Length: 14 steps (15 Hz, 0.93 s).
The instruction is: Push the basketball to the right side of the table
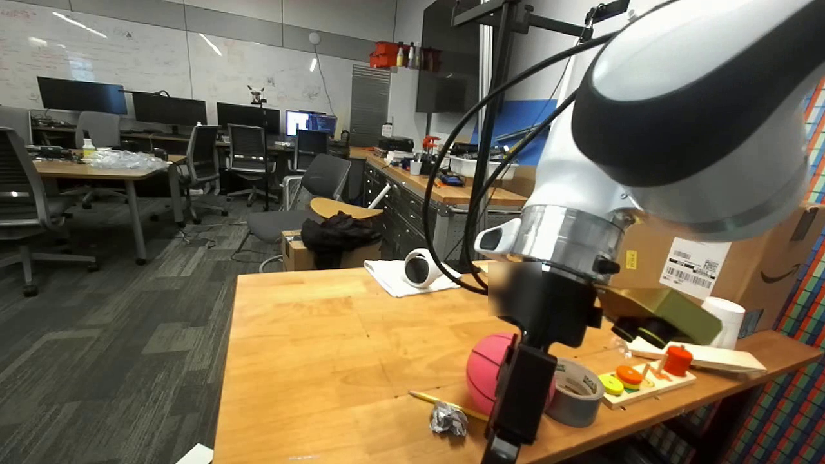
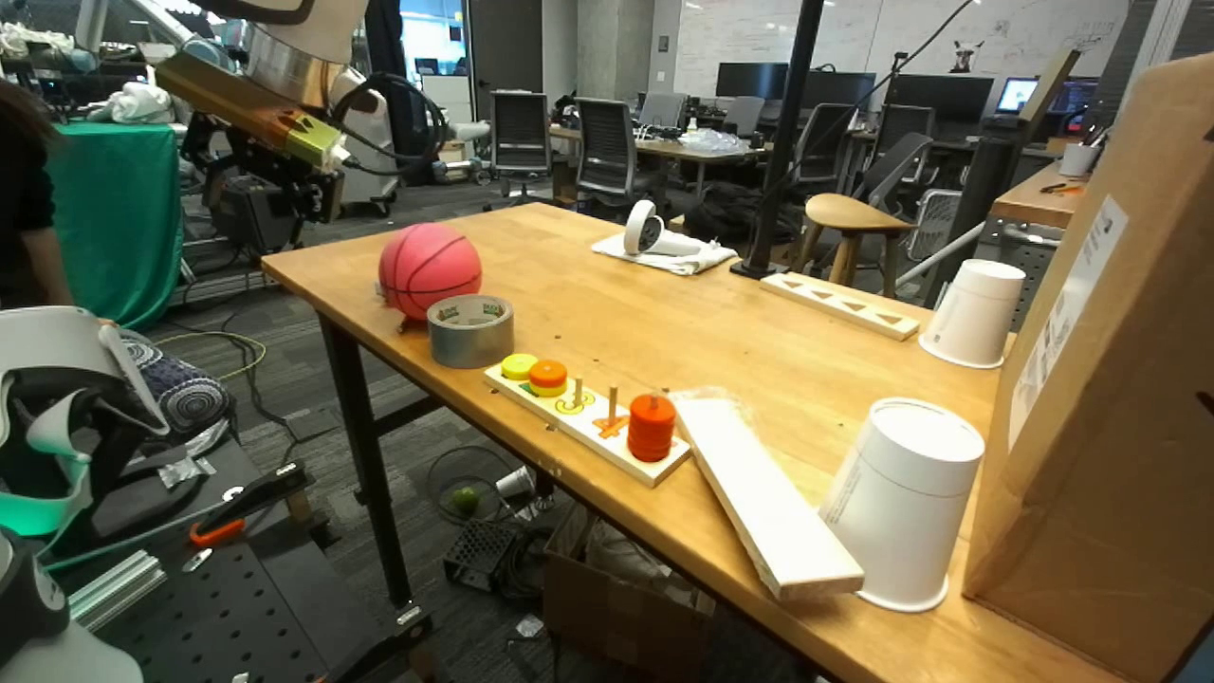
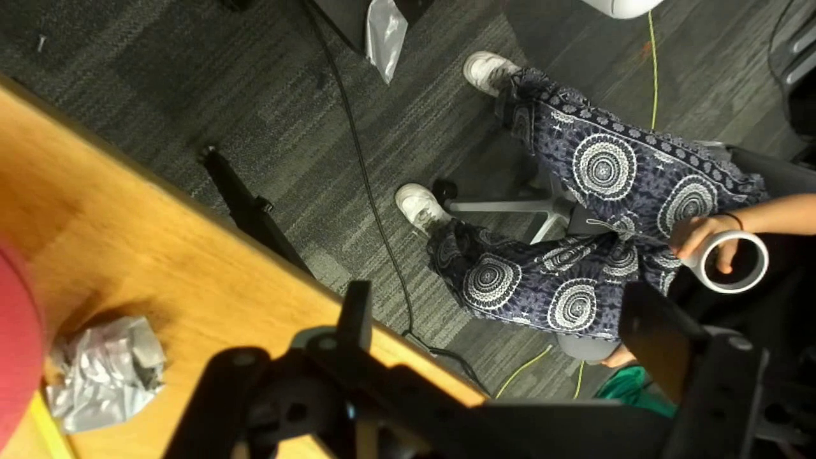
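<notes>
The basketball is a pink ball with dark seams. It rests on the wooden table (image 1: pixel 303 348) near an edge, in both exterior views (image 1: pixel 485 368) (image 2: pixel 429 272). In the wrist view only a pink part of the ball (image 3: pixel 16 344) shows at the left border. My gripper (image 3: pixel 503 325) is open, with its two fingers wide apart and nothing between them. It hangs over the table's edge, beside the ball and apart from it in the wrist view. In an exterior view the gripper (image 1: pixel 506 441) hides part of the ball.
A grey tape roll (image 2: pixel 469 334) stands close to the ball, then a wooden stacking toy (image 2: pixel 588 417), a white board (image 2: pixel 759 493) and a white cup (image 2: pixel 906 503). Crumpled foil (image 1: pixel 448 419) and a yellow pencil (image 1: pixel 425 398) lie by the ball. A person (image 3: pixel 529 287) sits beyond the edge.
</notes>
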Motion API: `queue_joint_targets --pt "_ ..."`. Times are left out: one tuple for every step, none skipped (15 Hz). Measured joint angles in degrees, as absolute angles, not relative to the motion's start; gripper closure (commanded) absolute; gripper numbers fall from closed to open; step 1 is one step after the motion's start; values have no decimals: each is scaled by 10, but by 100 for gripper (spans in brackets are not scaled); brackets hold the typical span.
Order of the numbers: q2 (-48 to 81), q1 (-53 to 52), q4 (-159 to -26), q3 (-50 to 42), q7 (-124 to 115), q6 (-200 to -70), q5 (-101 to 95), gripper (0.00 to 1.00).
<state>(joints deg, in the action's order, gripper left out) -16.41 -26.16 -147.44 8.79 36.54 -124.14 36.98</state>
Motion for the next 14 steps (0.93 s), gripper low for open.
queue_joint_targets --pt "-156 -258 -1474 90 368 -1241 365 0" --pt "-147 -254 -1474 93 370 -1241 360 0" --pt "-140 -252 -1473 96 373 -1242 356 0" --pt "-132 -250 -1470 100 375 -1244 350 0" --pt "-124 -247 -1465 104 375 -1248 343 0" --pt "-116 -245 -1459 108 375 -1257 332 0" --pt "-108 -243 -1452 111 374 -1269 318 0" --pt "-100 -240 -1443 114 372 -1281 299 0" --pt "-92 -235 -1435 116 368 -1294 277 0" --pt "-84 -227 -1426 117 358 -1306 244 0" --pt "-78 -216 -1417 116 342 -1313 200 0" --pt "-74 -200 -1408 116 323 -1315 149 0" --pt "-72 -182 -1399 113 304 -1315 99 0" --pt "-71 -163 -1390 108 287 -1313 49 0"
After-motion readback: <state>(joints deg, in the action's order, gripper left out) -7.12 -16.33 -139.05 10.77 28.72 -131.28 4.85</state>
